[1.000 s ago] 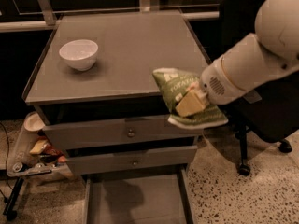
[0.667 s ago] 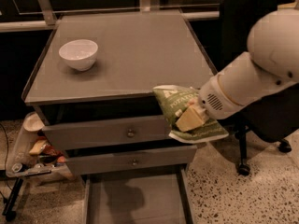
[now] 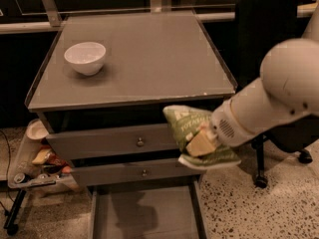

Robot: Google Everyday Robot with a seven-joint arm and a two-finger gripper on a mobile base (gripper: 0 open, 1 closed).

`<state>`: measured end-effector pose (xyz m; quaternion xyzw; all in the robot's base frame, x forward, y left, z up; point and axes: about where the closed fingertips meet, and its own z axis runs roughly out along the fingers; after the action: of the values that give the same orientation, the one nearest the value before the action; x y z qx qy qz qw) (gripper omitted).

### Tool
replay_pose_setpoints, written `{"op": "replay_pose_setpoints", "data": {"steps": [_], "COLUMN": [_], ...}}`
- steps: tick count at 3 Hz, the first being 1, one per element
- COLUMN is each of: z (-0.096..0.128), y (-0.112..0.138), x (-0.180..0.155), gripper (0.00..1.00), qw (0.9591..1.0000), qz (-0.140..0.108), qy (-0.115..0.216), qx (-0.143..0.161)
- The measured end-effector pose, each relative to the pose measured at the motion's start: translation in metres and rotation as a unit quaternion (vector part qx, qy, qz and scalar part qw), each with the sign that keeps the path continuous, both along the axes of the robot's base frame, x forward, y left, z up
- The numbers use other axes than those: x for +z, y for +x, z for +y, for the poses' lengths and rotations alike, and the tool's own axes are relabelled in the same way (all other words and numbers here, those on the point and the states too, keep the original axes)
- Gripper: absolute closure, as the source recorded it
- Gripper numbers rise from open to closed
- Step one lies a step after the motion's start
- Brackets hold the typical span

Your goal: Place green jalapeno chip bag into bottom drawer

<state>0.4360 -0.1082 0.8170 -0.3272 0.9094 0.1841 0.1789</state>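
The green jalapeno chip bag [image 3: 192, 128] is olive-green with white lettering and pale edges. It hangs in the air in front of the cabinet's right side, level with the two upper drawers. My gripper [image 3: 202, 142] comes in from the right on a white arm and is shut on the bag, its pale fingers pressed on the bag's front. The bottom drawer [image 3: 144, 214] is pulled out below, a wide shallow grey tray. The bag is above and slightly right of its right rail.
A white bowl [image 3: 85, 58] stands on the grey cabinet top [image 3: 149, 59] at the left. Two upper drawers with round knobs [image 3: 140, 142] are closed. A black office chair [image 3: 269, 44] stands to the right. A low rack with clutter [image 3: 35, 168] sits on the left floor.
My gripper has carried the chip bag downward and slightly left, from beside the cabinet top's front corner to in front of the upper drawers.
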Motion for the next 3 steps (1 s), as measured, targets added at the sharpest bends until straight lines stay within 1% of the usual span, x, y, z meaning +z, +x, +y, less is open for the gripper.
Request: {"op": "replay_pose_setpoints", "data": {"steps": [1, 2, 3], "z": [0.001, 0.000, 0.000], "y": [-0.024, -0.048, -0.054], "x": [-0.081, -0.172, -0.190], "gripper": [1.00, 1.00, 1.00], "qw": [0.9975, 0.9891, 0.9856], "qz": [0.048, 0.115, 0.132], "qy": [0.033, 0.038, 0.041], "qx": [-0.042, -0.084, -0.097]}}
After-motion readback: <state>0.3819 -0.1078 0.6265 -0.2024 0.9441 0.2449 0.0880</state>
